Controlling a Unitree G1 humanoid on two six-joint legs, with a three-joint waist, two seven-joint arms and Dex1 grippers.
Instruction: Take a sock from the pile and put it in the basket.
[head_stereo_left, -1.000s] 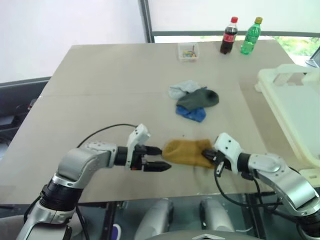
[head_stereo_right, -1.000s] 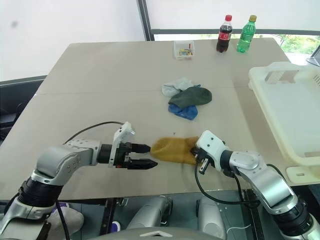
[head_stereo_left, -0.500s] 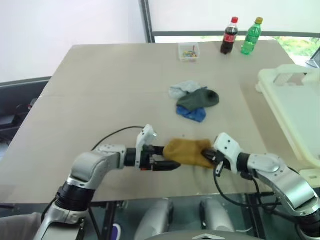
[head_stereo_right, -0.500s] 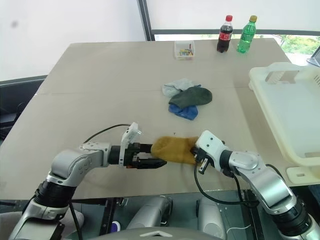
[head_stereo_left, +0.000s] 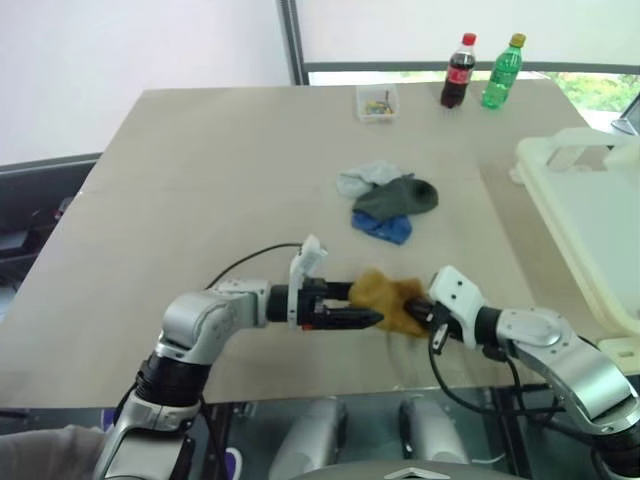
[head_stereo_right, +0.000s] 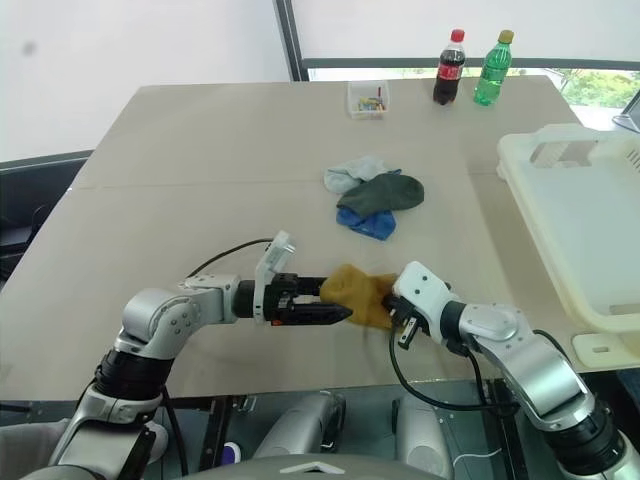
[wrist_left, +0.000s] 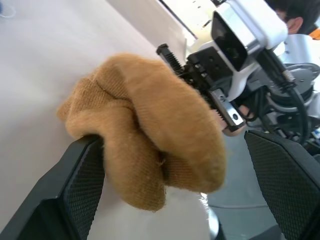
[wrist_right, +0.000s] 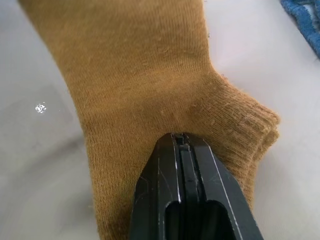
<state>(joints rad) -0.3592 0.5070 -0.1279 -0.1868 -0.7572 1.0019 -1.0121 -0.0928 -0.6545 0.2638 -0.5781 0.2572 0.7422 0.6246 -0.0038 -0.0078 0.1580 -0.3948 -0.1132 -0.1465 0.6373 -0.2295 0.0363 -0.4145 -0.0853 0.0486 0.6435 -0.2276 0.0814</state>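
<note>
Fingers of my right gripper (head_stereo_left: 418, 310) are pinched onto the mustard sock (head_stereo_left: 388, 300); left fingers (wrist_left: 82, 192) stand wide astride its bunched end. Remaining pile (head_stereo_left: 388, 203) lies mid-surface (head_stereo_left: 200, 190). Basket (head_stereo_left: 590, 215) stands at right. Two bottles (head_stereo_left: 458, 71) and a clear box (head_stereo_left: 376, 103) occupy the far edge by the window.

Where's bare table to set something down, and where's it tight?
Free: the table's whole left half, and the strip between the clear box and the sock pile. Crowded: near edge, where left hand and right hand meet at the mustard sock; basket fills the right.
</note>
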